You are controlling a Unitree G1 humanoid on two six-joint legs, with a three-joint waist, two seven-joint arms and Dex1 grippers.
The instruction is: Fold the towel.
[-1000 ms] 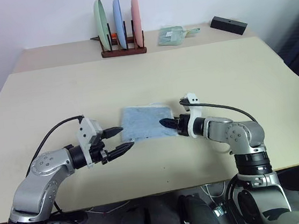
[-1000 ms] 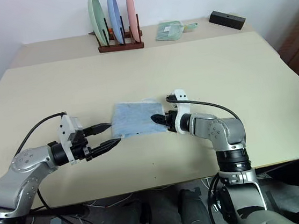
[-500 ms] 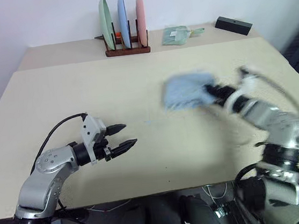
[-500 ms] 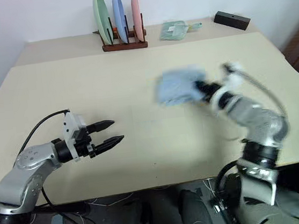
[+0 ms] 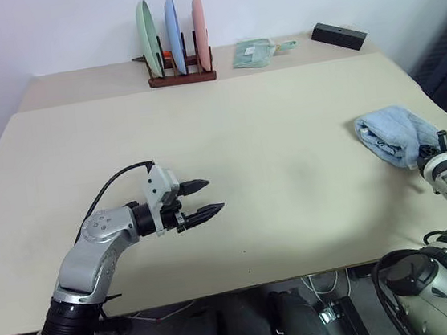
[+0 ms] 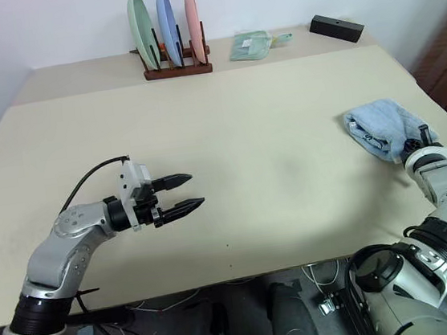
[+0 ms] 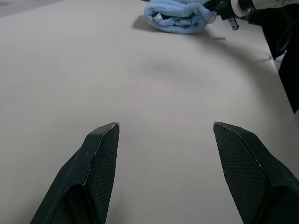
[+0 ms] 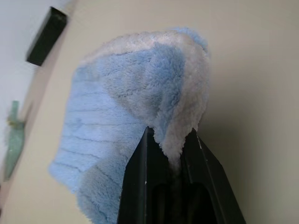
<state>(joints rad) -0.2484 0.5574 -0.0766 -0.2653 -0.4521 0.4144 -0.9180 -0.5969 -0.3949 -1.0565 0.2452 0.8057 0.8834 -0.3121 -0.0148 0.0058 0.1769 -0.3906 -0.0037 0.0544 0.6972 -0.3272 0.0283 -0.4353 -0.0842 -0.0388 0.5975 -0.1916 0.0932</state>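
The light blue towel (image 5: 392, 135) sits bunched in a lump near the table's right edge. My right gripper (image 5: 426, 152) is at its near side, shut on a fold of the cloth, and the right wrist view shows white-edged terry pinched between the two black fingers (image 8: 140, 186). My left gripper (image 5: 214, 195) hovers open and empty over bare table at the front left, pointing right toward the towel (image 7: 177, 16), far from it.
At the back of the table stand a wooden rack with three upright plates (image 5: 173, 44), a small pale green folded cloth (image 5: 252, 53) and a black box (image 5: 339, 36). The table's right edge (image 5: 442, 102) runs close past the towel.
My right gripper has swung the towel from the table's middle out to the right edge, bunching it. The left gripper has shifted slightly right, still open.
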